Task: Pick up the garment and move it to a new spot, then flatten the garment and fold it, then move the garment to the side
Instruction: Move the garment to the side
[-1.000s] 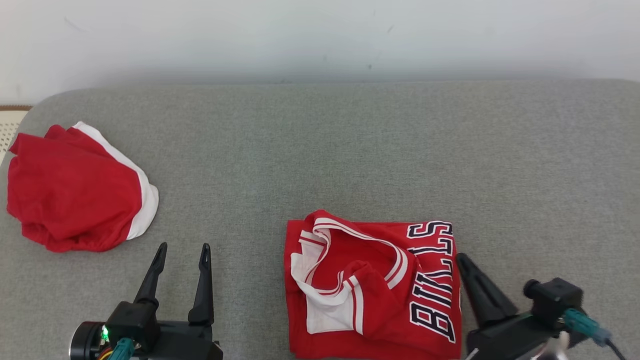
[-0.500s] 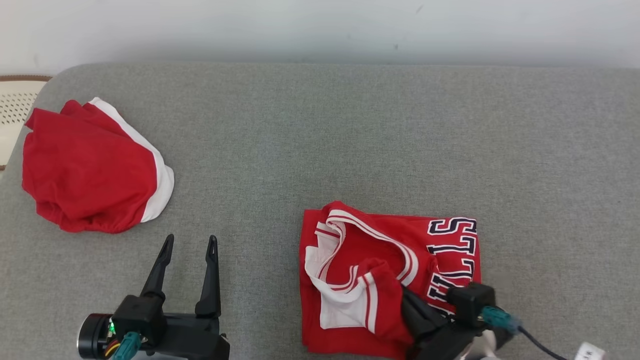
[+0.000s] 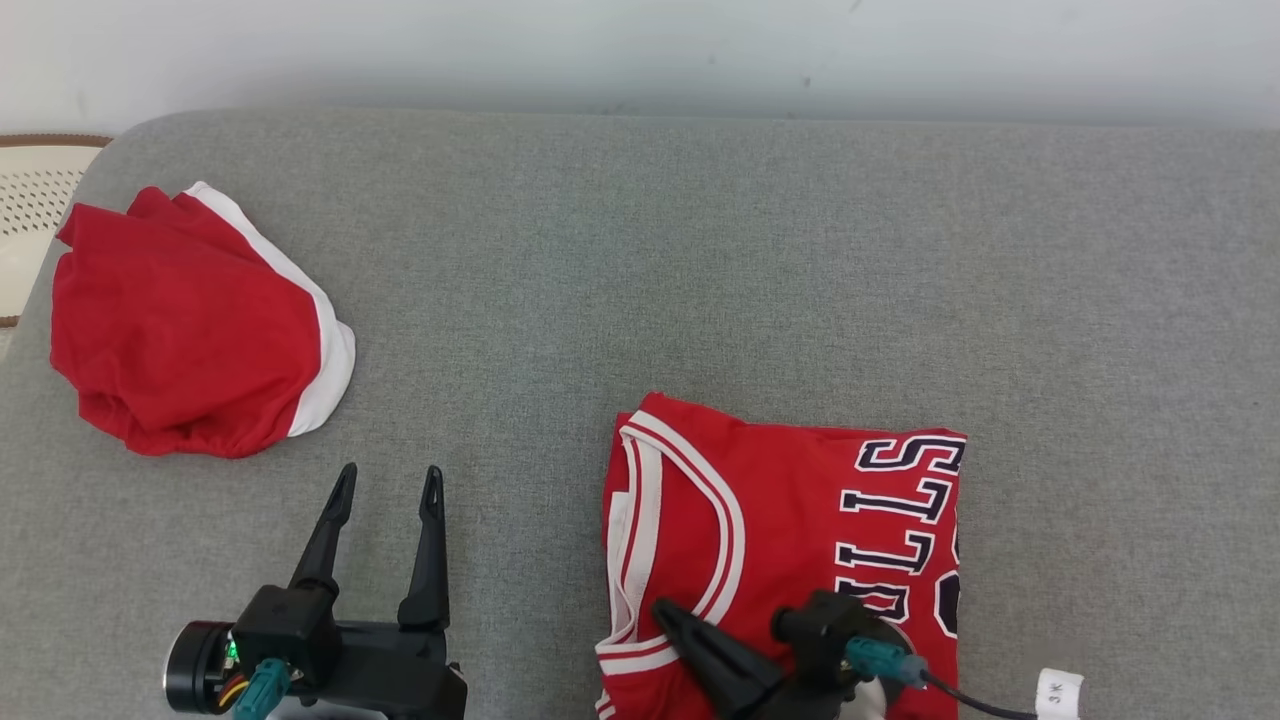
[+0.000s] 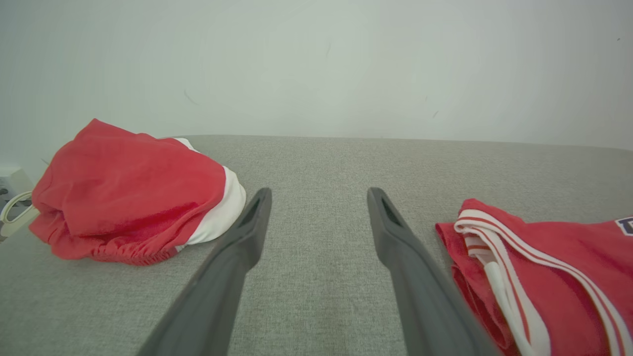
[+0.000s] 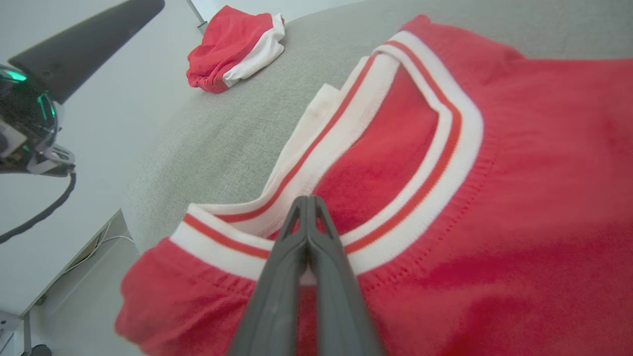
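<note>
The red jersey (image 3: 790,500) with white-and-red trim and dark lettering lies folded on the grey cushioned surface (image 3: 700,250), at lower centre-right in the head view. Its neckline lies flat. My right gripper (image 3: 662,610) is shut and rests on top of the jersey near its front-left corner. In the right wrist view the fingertips (image 5: 307,200) press together at the collar trim of the jersey (image 5: 494,198), with no fabric visibly pinched. My left gripper (image 3: 390,472) stands open over bare surface, left of the jersey (image 4: 544,267), its fingers (image 4: 247,232) empty.
A second red garment with a white band (image 3: 190,320) lies bunched at the far left, also seen as a red heap (image 4: 133,193). A white perforated object (image 3: 30,190) sits past the surface's left edge. A pale wall runs behind.
My right gripper has swept left across the jersey, and the bunched collar and flap now lie flat. The head camera shifted a little. The left gripper kept its pose.
</note>
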{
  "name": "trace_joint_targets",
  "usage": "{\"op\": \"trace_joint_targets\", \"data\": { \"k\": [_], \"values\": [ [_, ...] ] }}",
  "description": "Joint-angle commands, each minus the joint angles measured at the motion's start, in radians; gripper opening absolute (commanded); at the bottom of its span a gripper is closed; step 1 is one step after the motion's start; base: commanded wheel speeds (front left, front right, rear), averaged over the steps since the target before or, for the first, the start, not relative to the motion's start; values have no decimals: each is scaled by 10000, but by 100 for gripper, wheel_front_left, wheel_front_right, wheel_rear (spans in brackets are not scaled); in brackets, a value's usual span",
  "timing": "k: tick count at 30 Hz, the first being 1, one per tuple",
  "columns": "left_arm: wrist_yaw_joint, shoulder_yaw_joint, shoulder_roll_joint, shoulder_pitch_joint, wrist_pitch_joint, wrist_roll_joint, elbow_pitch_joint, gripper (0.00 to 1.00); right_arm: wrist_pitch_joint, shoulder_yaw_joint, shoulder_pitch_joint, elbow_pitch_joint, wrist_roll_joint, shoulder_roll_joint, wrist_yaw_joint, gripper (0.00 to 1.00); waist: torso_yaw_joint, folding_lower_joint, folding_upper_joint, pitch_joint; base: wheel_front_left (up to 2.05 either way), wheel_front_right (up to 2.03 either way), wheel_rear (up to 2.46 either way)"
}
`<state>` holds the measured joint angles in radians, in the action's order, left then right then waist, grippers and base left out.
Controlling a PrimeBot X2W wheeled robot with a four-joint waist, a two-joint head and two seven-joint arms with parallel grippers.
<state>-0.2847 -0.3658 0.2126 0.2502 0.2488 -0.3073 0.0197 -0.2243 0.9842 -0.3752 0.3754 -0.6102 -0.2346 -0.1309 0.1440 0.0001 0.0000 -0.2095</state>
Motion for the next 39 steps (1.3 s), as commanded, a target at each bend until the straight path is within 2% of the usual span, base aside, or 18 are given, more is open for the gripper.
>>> {"op": "trace_joint_targets", "data": {
  "k": [1, 6, 10, 18, 26, 28, 29, 30, 31, 32, 39],
  "values": [
    [-22, 11, 25, 59, 61, -15, 39, 100, -51, 287, -112, 42, -38, 54, 3, 0, -13, -1, 0, 24, 0, 0, 0],
    [-4, 16, 52, -5, 69, -61, 87, 100, -221, 870, -334, -223, -451, 27, 3, 0, -87, -1, 0, 116, 0, 0, 0],
    [-25, 48, 131, -130, 80, -79, 100, 100, -358, 294, -345, -697, -471, -132, 3, 0, -222, -1, 0, 272, 0, 0, 0],
    [-132, 171, 362, -289, 27, -89, -14, 100, -407, -2287, 446, -1959, 331, -550, 3, 0, -514, -1, 0, 612, 0, 0, 0],
    [-229, 243, 572, -458, 35, -27, -100, 100, -222, -5174, 1545, -2800, 1482, -700, 3, 0, -727, -1, 0, 940, 0, 0, 0],
    [-236, 242, 595, -488, 28, -41, -87, 100, -60, -5793, 1819, -2954, 1783, -630, 3, 47, -757, -1, 0, 1038, 0, 0, 0],
    [-237, 247, 615, -507, 29, -44, -61, 100, 34, -6067, 1959, -3037, 1933, -600, 3, 77, -768, -1, 0, 1101, 0, 0, 0],
    [-223, 236, 612, -528, 33, -71, -48, 100, 132, -6303, 2106, -3125, 2053, -549, 3, 95, -776, -1, 0, 1161, 0, 0, 0],
    [-223, 236, 612, -528, 33, -71, -48, 100, 132, -6303, 2106, -3125, 2053, -549, 3, 95, -776, -1, 0, 1161, 0, 0, 0],
    [-201, 221, 670, -582, 22, -66, 3, 100, 342, -6710, 2363, -3325, 2365, -484, 3, 100, -799, -1, 0, 1273, 0, 0, 0],
    [-215, 104, 801, -758, -42, 6, 117, 100, 999, -7684, 3425, -4051, 3031, -381, 3, 100, -827, -1, 0, 1586, 0, 0, 0]
  ]
}}
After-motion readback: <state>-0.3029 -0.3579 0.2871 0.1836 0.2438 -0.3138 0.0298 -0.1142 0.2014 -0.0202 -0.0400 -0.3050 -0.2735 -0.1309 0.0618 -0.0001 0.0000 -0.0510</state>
